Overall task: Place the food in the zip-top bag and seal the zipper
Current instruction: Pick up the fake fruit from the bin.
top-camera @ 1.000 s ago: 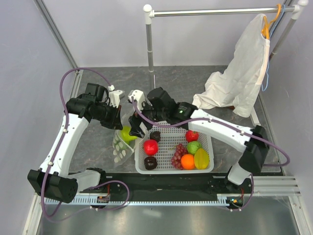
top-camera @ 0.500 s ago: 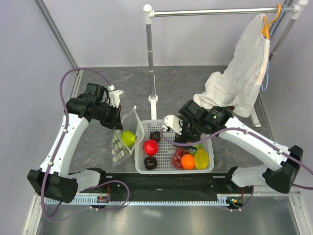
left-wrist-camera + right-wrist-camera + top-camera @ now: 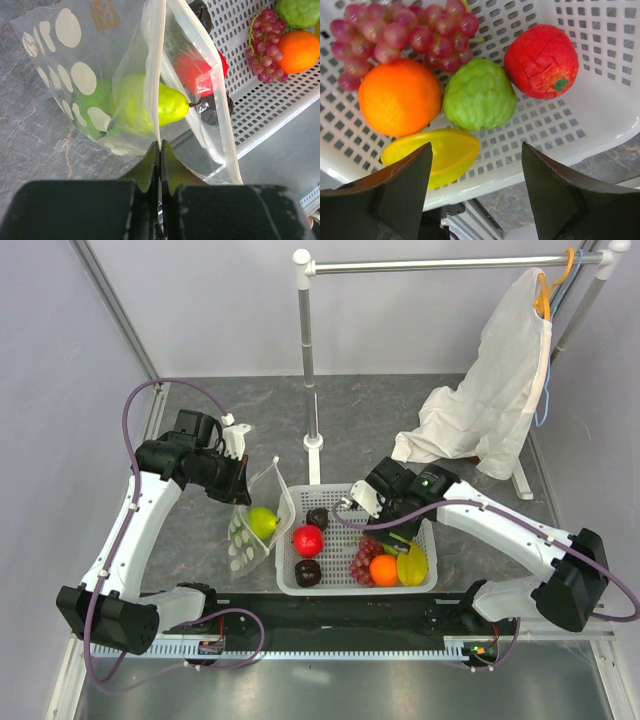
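From above, the left hand [image 3: 238, 480] stands just beside the left end of the white basket [image 3: 355, 589] and is clenched on one lip of the zip-top bag [image 3: 255, 540]. The bag hangs open from it down to the surface [image 3: 200, 540]. A green pear [image 3: 263, 522] now lies inside the bag. One second ago the right hand [image 3: 395, 537] was at the bag's mouth with this pear under it. It has since crossed back and now hovers over the right half of the basket. So one piece is delivered, and I judge the arm is going for the next one.

In the left wrist view, the fingers are pressed together on the thin edge of the bag, close to the whitish zipper [image 3: 157, 65]. The zipper's two strips are well apart, so the mouth is open. The pear rests just inside the mouth. Behind the white dots there is more green, maybe a second fruit, but the plastic blurs it and I cannot tell. The basket is just beside the bag, on the side of the open mouth.

In the right wrist view, the right hand is released and nothing is between its fingers [image 3: 395, 195]. Inside the basket, below it, lie a green bumpy fruit [image 3: 479, 95], an orange [image 3: 400, 97], grapes [image 3: 400, 30], a red fruit [image 3: 542, 60] and a yellow fruit [image 3: 432, 155]. The green bumpy fruit is nearest to the middle of the gap, so it seems the likely next pick. Much food is not yet in the bag, and the sealing is not yet near.
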Controlling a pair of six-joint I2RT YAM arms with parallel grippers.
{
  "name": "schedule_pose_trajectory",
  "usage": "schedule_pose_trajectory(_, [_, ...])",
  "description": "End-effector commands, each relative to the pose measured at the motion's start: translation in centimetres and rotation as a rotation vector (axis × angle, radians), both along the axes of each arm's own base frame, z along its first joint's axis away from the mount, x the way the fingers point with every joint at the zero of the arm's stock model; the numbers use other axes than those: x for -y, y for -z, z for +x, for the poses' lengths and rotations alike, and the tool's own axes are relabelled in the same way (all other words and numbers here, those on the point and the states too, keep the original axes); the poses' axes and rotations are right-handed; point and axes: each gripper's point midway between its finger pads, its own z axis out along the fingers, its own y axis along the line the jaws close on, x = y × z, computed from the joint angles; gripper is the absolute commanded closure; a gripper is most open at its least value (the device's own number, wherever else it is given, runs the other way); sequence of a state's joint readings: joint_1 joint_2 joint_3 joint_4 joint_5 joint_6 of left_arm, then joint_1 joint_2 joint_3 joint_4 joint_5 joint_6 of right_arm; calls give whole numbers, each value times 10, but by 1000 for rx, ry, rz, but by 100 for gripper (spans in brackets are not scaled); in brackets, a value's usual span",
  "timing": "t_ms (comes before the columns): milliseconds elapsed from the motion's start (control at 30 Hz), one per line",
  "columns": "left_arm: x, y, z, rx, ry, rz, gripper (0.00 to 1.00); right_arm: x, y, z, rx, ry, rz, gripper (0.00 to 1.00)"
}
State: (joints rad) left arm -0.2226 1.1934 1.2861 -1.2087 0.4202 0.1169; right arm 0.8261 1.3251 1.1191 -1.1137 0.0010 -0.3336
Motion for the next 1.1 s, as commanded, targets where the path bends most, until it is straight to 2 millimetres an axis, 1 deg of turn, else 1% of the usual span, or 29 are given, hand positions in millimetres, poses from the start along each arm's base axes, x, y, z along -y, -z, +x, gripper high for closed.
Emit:
schedule_pose_trajectory(0, [4, -6, 2, 24, -1, -23, 98, -14, 6, 21, 13, 117, 36, 22])
schedule_pose_trajectory(67, [4, -6, 2, 23, -4, -21, 98, -18, 6, 31, 34, 176, 41, 23])
schedule_pose_trajectory(133, [4, -6, 2, 23, -3, -20, 98, -20, 11, 33, 13, 200, 22, 21])
schedule_pose_trajectory(200, [4, -6, 2, 24, -2, -19, 98, -19, 17, 29, -13, 167, 3, 19])
schedule_pose_trajectory(233, [3, -6, 2, 27, -3, -20, 98, -16, 22, 27, -22, 160, -14, 15])
schedule_pose_trajectory(300, [4, -6, 2, 23, -2, -22, 98, -12, 29, 25, -38, 139, -42, 14])
schedule_pose_trajectory(400, [4, -5, 2, 22, -2, -20, 98, -5, 41, 18, -77, 118, -88, 15])
schedule_pose_trajectory(500, [5, -4, 3, 14, 0, -24, 98, -2, 52, 12, -120, 100, -122, 16])
schedule_pose_trajectory(633, [5, -4, 5, 13, -1, -24, 98, -2, 61, 12, -145, 93, -143, 19])
schedule_pose_trajectory(667, [5, -5, 5, 18, 2, -25, 98, -2, 64, 12, -152, 93, -151, 19])
schedule_pose_trajectory(700, [5, -5, 5, 17, 0, -23, 98, -6, 65, 10, -168, 90, -132, 18])
schedule_pose_trajectory(767, [5, -4, 5, 14, 0, -24, 98, -8, 68, 11, -173, 95, -132, 16])
schedule_pose_trajectory(833, [5, -4, 5, 12, 0, -22, 98, -13, 69, 12, -181, 97, -114, 16])
schedule_pose_trajectory(967, [4, -4, 5, 16, 0, -17, 98, -20, 72, 13, -198, 116, -104, 21])
schedule_pose_trajectory(1033, [4, -4, 5, 18, -1, -16, 98, -21, 70, 13, -201, 120, -101, 29])
schedule_pose_trajectory(1067, [4, -3, 5, 15, -3, -15, 98, -23, 64, 16, -187, 120, -88, 34])
